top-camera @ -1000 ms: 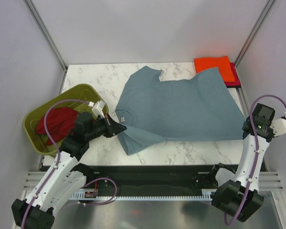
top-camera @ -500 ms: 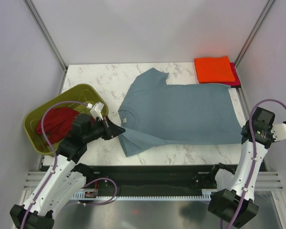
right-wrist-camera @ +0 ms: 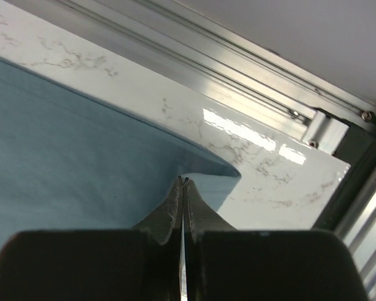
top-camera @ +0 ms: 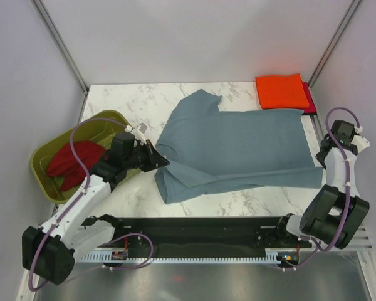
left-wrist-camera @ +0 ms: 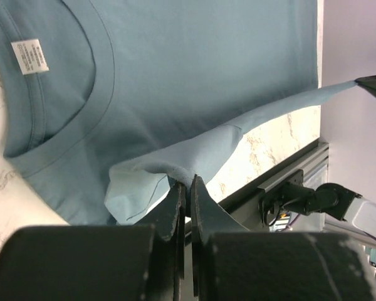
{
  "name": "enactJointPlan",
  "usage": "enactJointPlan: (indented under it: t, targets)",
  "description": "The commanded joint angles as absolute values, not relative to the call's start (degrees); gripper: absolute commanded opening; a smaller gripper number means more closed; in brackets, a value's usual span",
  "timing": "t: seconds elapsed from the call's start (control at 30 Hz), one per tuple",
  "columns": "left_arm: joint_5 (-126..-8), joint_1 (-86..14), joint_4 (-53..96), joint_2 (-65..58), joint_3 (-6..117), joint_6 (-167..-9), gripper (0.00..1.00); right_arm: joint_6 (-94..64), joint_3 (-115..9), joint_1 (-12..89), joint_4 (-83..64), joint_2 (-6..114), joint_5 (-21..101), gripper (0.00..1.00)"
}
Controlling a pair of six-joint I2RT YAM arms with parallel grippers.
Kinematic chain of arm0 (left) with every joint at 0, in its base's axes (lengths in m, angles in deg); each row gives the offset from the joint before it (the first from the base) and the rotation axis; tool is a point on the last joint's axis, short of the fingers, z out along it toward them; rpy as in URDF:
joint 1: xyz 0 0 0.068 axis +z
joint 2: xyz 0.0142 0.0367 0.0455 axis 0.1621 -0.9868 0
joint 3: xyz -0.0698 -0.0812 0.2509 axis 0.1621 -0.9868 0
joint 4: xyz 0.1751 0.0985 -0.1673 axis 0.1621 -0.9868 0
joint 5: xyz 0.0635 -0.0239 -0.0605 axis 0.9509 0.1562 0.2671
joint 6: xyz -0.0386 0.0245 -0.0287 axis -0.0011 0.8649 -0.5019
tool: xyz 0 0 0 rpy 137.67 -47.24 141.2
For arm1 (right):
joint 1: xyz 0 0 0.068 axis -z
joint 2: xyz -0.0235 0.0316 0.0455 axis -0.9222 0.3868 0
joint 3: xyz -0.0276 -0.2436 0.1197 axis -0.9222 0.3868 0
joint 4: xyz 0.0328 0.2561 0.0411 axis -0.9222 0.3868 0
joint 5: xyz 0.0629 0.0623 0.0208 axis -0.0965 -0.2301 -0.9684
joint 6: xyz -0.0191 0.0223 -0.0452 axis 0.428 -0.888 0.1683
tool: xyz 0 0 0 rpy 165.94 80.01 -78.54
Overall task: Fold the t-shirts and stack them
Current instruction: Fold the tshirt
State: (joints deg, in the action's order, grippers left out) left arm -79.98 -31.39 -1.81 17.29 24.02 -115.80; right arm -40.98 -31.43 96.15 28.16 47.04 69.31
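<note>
I am looking down on a slate blue-grey soft cloth t-shirt (top-camera: 238,147) that is lying spread across the middle of the white marble-patterned table (top-camera: 125,103), collar toward the left and hem toward the right. My left gripper (top-camera: 164,162) is clamping a bunched fold of this shirt at its near-left shoulder. In the left wrist view the two fingers are pressing together with the cloth pinched between them and lifted a little off the table. The white neck label (left-wrist-camera: 30,56) is showing inside the collar just beyond, and the near edge of the shirt is stretching away taut toward the far arm. My right gripper (top-camera: 322,164) is gripping the shirt's near-right hem corner. The right wrist view is showing its fingertips closed with the thin edge of cloth caught between them, close to the table's edge and the aluminium frame rail (right-wrist-camera: 238,69). A bright orange folded t-shirt (top-camera: 281,91) is sitting at the far-right corner of the table, on top of a magenta-red t-shirt (top-camera: 309,100) that is peeking out along its right side. A dark red t-shirt (top-camera: 72,162) is lying crumpled inside the olive-green plastic tub (top-camera: 42,179) at the table's left edge, beside my left arm.
</note>
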Motion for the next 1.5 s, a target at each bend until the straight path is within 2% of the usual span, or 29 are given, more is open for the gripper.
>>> enactJointPlan:
  t: [0.0,0.27,0.63,1.47]
  targets:
    - [-76.1,-33.1,0.6,14.2,28.8,-113.7,0.02,-36.5,-36.1,94.7,22.6,49.9,69.0,0.0]
    - [-66.9,-36.3,-4.8,7.5,34.5,-111.2,0.02,-33.5,-39.1,91.6,16.2,57.5,62.2,0.0]
    - [-57.1,-39.0,-7.8,1.6,40.1,-109.1,0.02,-31.3,-44.8,88.8,14.9,68.0,64.4,0.0]
    - [-47.1,-41.2,-11.3,-8.4,47.8,-106.9,0.02,-32.3,-46.9,88.8,15.7,73.0,67.7,0.0]
